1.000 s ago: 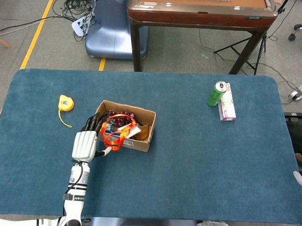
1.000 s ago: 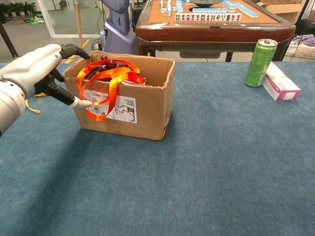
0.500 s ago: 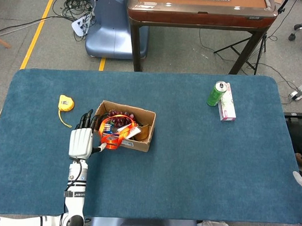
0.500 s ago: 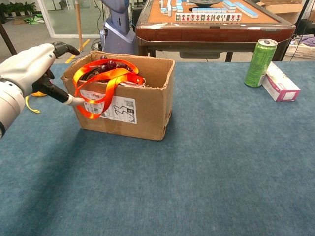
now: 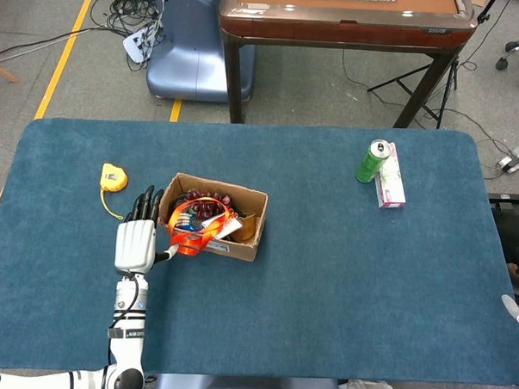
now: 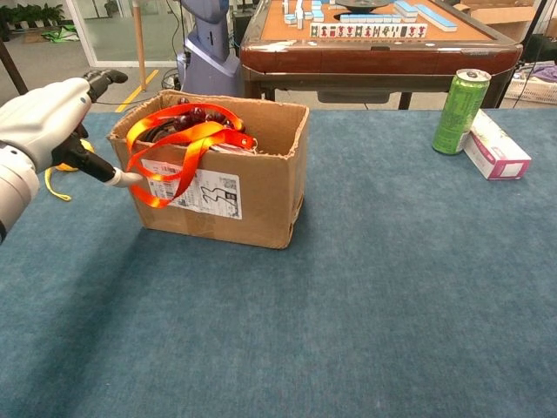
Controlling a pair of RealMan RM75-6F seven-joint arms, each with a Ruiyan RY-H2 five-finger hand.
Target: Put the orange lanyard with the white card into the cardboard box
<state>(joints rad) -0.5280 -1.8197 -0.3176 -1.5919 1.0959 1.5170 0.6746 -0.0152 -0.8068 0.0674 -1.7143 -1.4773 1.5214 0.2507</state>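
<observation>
Orange lanyard (image 6: 178, 144) draped over cardboard box (image 6: 261, 192) rim, beside left hand (image 6: 48, 122)

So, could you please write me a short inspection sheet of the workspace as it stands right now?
Surface: blue felt table, flat, no spills seen.
Job's things: orange lanyard mostly inside the cardboard box, one loop draped over the front wall; white card lies inside.
Clutter: yellow tape measure left of the box; green can beside a pink-and-white carton at far right.
Hands: left hand beside the box, fingers spread, thumb tip at the hanging loop; right hand barely shows at the frame edge.
Cables: floor cables beyond the table.
Surroundings: mahjong table behind, blue chair.
</observation>
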